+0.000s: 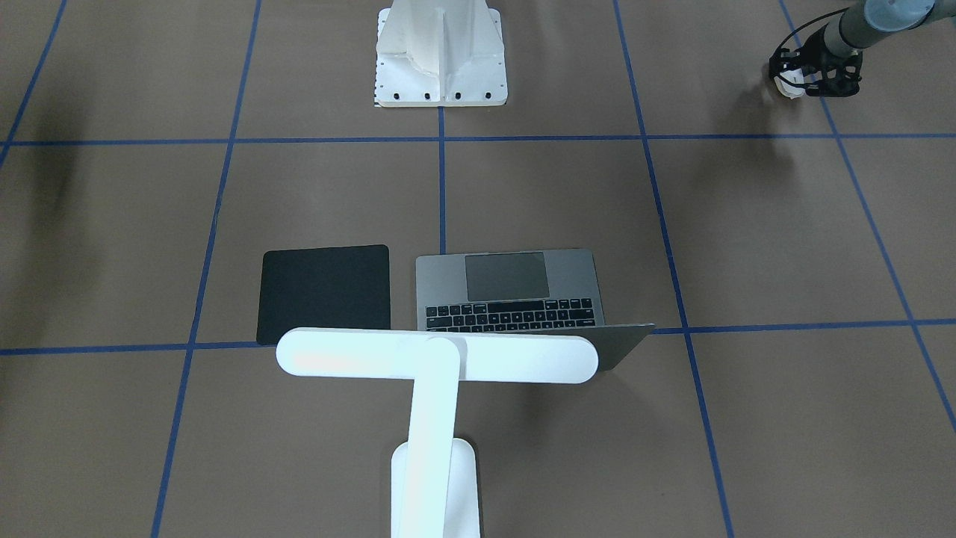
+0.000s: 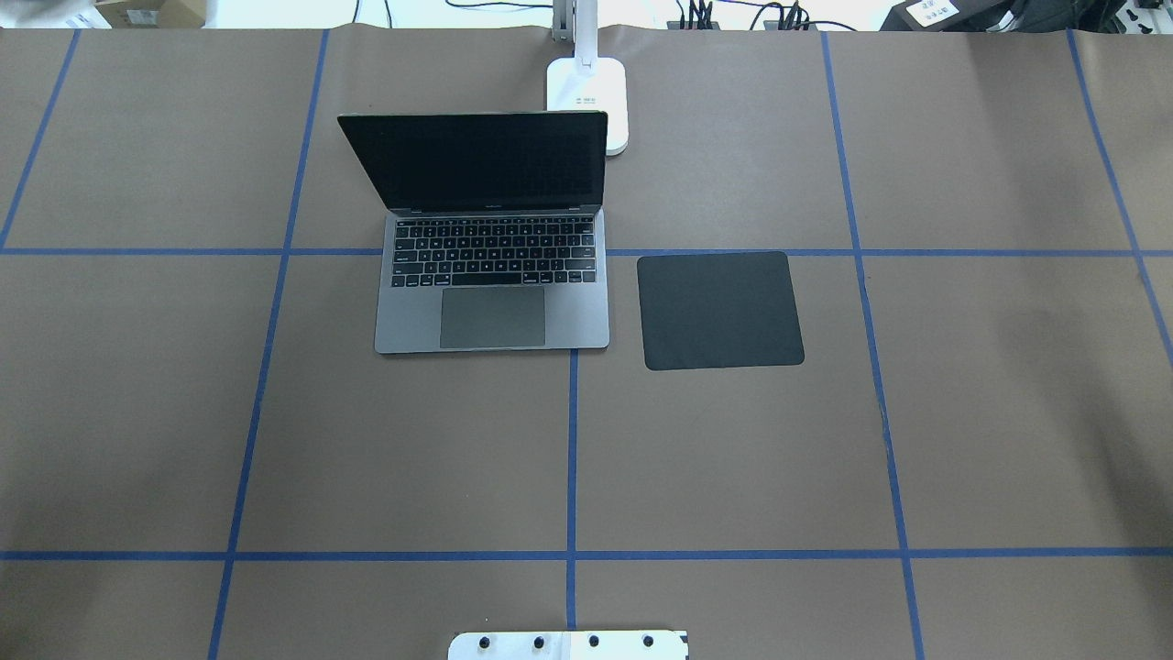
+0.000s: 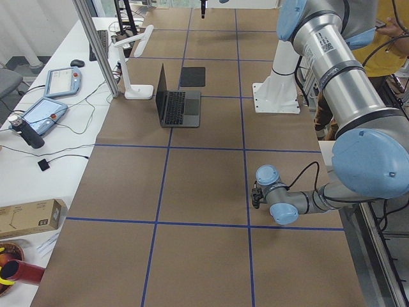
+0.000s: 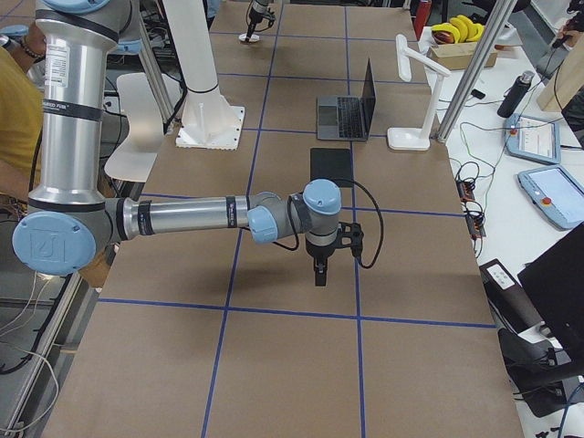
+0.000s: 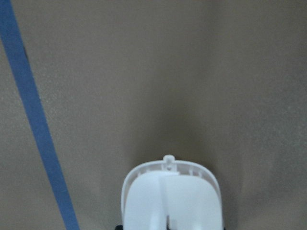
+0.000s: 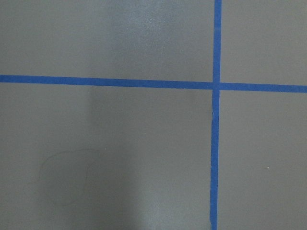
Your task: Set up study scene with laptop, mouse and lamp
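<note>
The left hand (image 1: 812, 76) grips the mouse (image 1: 790, 87) low over the tabletop (image 1: 747, 224), well apart from the laptop (image 1: 508, 288), at its 2 o'clock in the front-facing view. The right hand's opening I cannot tell.

Lamp (image 1: 437, 357) before open laptop (image 1: 508, 288), black mat (image 1: 325, 291) beside, left hand (image 1: 808, 75) seemingly holding mouse (image 1: 790, 88)

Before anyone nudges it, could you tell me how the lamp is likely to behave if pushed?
Pushed high up, the lamp would probably tip: a long bar head overhangs its small base on a tall arm. Pushed at the base, it would likely slide; it looks rigid.
</note>
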You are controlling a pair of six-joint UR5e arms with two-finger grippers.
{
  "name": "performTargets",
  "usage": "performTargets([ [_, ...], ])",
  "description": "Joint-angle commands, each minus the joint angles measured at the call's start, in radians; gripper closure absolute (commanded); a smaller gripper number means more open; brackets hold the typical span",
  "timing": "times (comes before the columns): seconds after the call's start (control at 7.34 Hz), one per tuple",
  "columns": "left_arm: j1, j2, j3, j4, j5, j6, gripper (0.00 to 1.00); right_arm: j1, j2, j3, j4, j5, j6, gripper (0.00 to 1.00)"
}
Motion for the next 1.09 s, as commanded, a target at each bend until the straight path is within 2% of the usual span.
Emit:
performTargets([
  [0.0,-0.005,0.037,-0.006,-0.102,-0.006,-0.019,0.69,0.0,0.0,0.003,0.0,0.001,0.001,0.0],
  [0.68,-0.016,0.031,-0.191,-0.092,-0.032,-0.164,0.74,0.0,0.0,0.0,0.0,0.004,0.002,0.0],
  [0.95,-0.083,-0.027,-0.286,0.015,-0.035,-0.166,0.76,0.0,0.005,-0.006,0.0,0.002,0.002,0.0],
])
